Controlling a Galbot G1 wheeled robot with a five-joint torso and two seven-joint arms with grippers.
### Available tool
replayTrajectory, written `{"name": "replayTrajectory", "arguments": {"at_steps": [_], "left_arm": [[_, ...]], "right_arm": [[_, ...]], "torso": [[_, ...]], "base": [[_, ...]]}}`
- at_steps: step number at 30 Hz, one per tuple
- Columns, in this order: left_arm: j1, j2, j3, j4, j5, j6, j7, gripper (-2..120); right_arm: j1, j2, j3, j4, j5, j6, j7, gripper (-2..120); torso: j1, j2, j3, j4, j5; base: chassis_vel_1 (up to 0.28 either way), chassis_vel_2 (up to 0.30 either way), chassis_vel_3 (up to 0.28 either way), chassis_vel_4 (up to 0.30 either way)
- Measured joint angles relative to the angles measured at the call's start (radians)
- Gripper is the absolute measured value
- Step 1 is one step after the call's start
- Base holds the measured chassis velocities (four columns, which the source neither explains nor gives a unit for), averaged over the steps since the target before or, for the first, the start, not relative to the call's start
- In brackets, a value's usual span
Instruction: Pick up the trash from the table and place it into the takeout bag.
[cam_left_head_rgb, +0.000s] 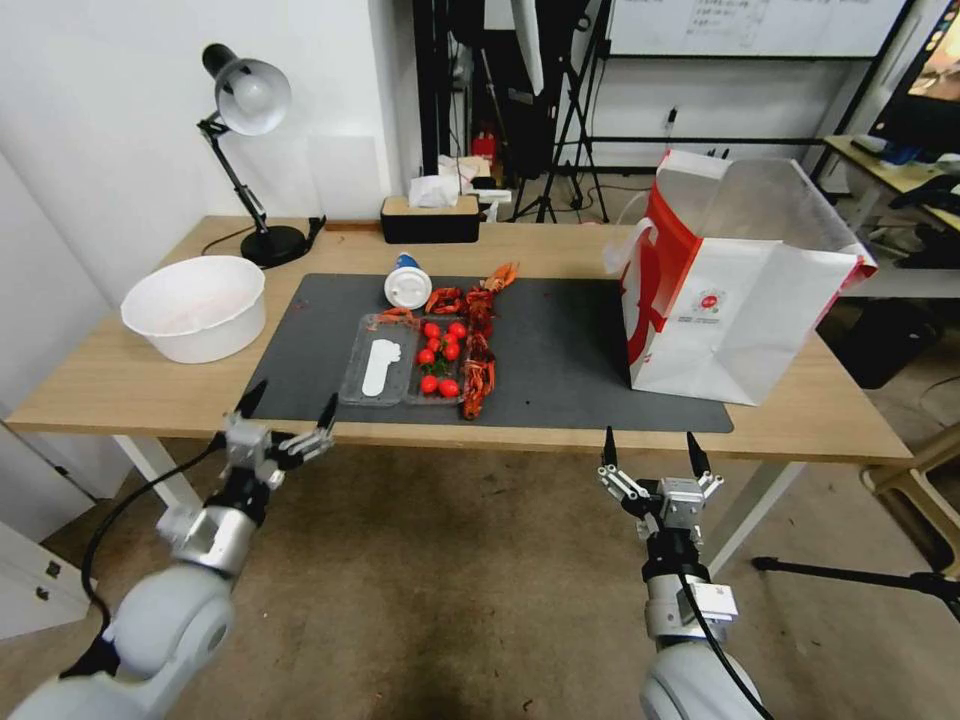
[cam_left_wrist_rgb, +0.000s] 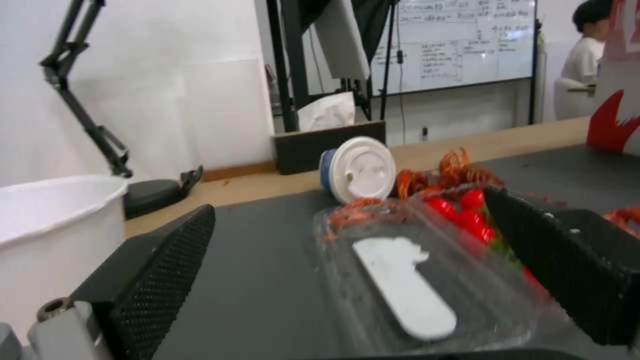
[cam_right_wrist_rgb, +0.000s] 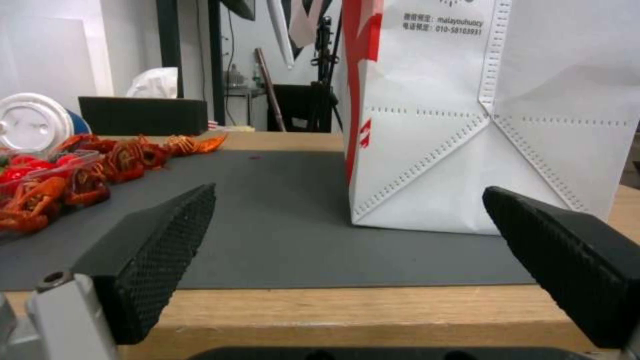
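Black desk lamp (cam_left_head_rgb: 245, 150), white tub (cam_left_head_rgb: 196, 305), black tissue box (cam_left_head_rgb: 430, 218), whiteboard (cam_left_head_rgb: 750, 25) behind

Wood table (cam_left_head_rgb: 130, 385) under grey mat (cam_left_head_rgb: 560, 350)

takeout bag (cam_right_wrist_rgb: 480, 115): top cut off | clear tray (cam_left_wrist_rgb: 427, 280): near end behind left claw (cam_left_wrist_rgb: 353, 280)

even, bright indoor light falls from overhead, casting only soft, faint shadows under the white bowl (cam_left_head_rgb: 196, 305) and beside the takeout bag (cam_left_head_rgb: 735, 290). the head view bows straight lines outward toward its edges. the left wrist view is soft and smeared, with the clear plastic tray (cam_left_wrist_rgb: 427, 280) blurred; the right wrist view is crisper.
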Motion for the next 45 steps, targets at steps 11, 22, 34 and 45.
{"name": "replayTrajectory", "arguments": {"at_steps": [11,22,34,45], "left_arm": [[-0.210,0.060,0.123,0.034,-0.137,0.073,0.000,100],[-0.494,0.067,0.319,0.115,-0.381,0.172,-0.081,100],[-0.808,-0.032,0.568,0.313,-0.471,0.280,-0.225,100],[-0.980,-0.116,0.652,0.448,-0.492,0.402,-0.350,100]], "right_arm": [[0.005,0.005,-0.001,-0.003,-0.005,-0.005,0.000,100],[-0.004,0.009,0.009,-0.001,-0.009,-0.008,0.001,100],[-0.012,0.017,0.017,0.002,-0.011,-0.008,0.005,100],[-0.010,0.023,0.018,0.002,-0.012,-0.009,0.005,100]], "torso": [[0.000,0.000,0.000,0.0003,0.0001],[0.000,0.000,0.000,-0.0001,0.0002],[0.000,0.000,0.000,-0.0001,0.0002],[0.000,0.000,0.000,0.0002,0.0002]], "base": [[0.000,0.000,0.000,0.000],[0.000,0.000,0.000,0.000],[0.000,0.000,0.000,0.000],[0.000,0.000,0.000,0.000]]}}
